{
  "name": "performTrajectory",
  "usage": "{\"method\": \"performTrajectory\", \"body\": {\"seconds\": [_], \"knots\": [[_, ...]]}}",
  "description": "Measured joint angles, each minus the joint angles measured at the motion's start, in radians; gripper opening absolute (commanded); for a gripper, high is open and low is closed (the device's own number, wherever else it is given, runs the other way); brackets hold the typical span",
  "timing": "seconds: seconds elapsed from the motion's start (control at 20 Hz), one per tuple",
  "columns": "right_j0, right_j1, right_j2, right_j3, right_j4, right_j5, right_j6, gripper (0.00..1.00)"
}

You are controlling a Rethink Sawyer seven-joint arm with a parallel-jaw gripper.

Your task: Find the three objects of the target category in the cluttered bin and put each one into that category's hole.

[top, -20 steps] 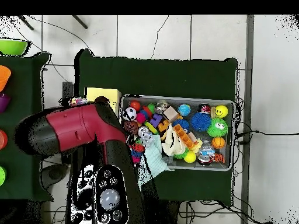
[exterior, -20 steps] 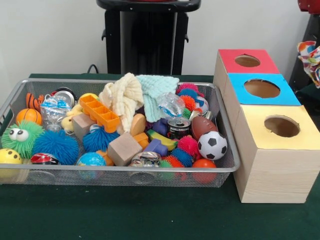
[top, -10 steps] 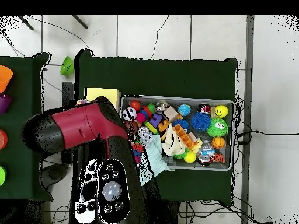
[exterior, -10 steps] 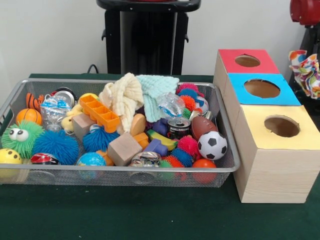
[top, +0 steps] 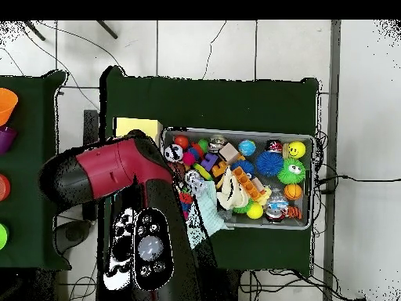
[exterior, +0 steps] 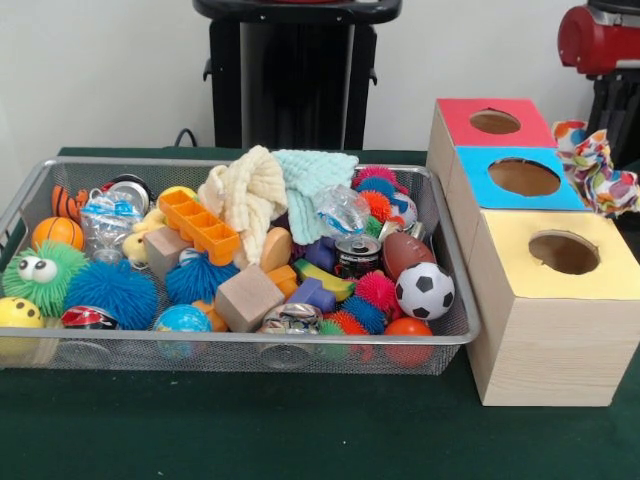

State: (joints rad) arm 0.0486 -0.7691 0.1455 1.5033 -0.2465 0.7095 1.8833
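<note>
A patterned rag (exterior: 596, 168) is hanging at the right edge of the front view, beside the blue-topped box (exterior: 520, 180) and just above and behind the yellow-topped box (exterior: 556, 262). The gripper itself is hidden; it is closed on the rag. The rag is looking light, limp and crushable, best pinched at a bunched fold. Compared with a second ago, it is sitting further left and lower, nearing the hole (exterior: 563, 252). The bin (exterior: 455, 300) is remaining cluttered.
</note>
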Motion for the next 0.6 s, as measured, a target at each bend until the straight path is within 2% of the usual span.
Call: {"method": "performTrajectory", "body": {"seconds": [0.6], "knots": [[-0.019,0.026,0.000,-0.004,-0.026,0.000,0.000,0.00]]}}
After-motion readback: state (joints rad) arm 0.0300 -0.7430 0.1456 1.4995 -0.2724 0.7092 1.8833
